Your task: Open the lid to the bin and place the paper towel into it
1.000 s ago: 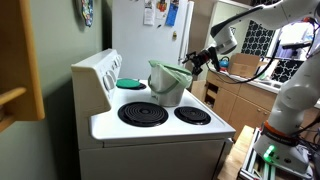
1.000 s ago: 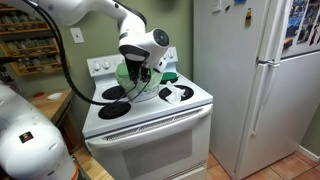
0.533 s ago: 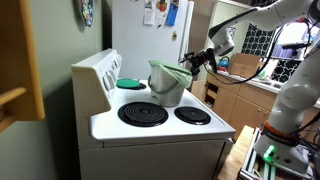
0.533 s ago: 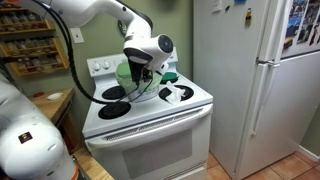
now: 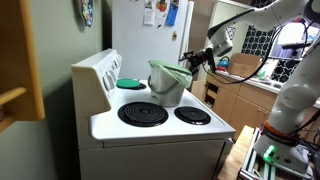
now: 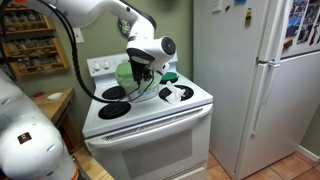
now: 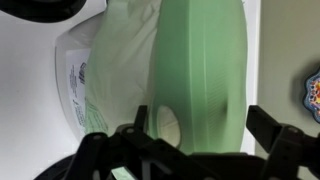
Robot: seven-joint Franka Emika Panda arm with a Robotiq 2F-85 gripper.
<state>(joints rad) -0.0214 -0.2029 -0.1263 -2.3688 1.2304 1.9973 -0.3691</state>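
In an exterior view the teal disc (image 5: 130,83) lay flat at the back of the desk (image 5: 110,125), a white stove top, close to the control panel. Just right of it stood the bin (image 5: 165,92), upright on the far side of two bare coil burners (image 5: 143,113). Right again, the fingers (image 5: 199,58) hung level with the bin's top edge, very close to its rim; whether they touched it could not be told from there.

In the wrist view the lid (image 7: 200,70) filled the middle as a broad pale green surface with a ridge down its length. The fingers (image 7: 185,152) stood spread wide at the bottom, one dark fingertip (image 7: 98,150) far to each side of it, released and grasping nothing. The lid was not raised. A pale translucent liner with small print (image 7: 85,75) showed at the left of the green surface; what else the bin held was hidden.

In an exterior view from the front, the fingers (image 6: 143,75) partly covered the bin (image 6: 124,73). The teal disc (image 6: 170,76) sat to their right. A white patch that looked like the paper towel (image 6: 178,93) lay on the desk (image 6: 150,112), apart from the bin. The tall fridge (image 6: 250,80) stood further right.
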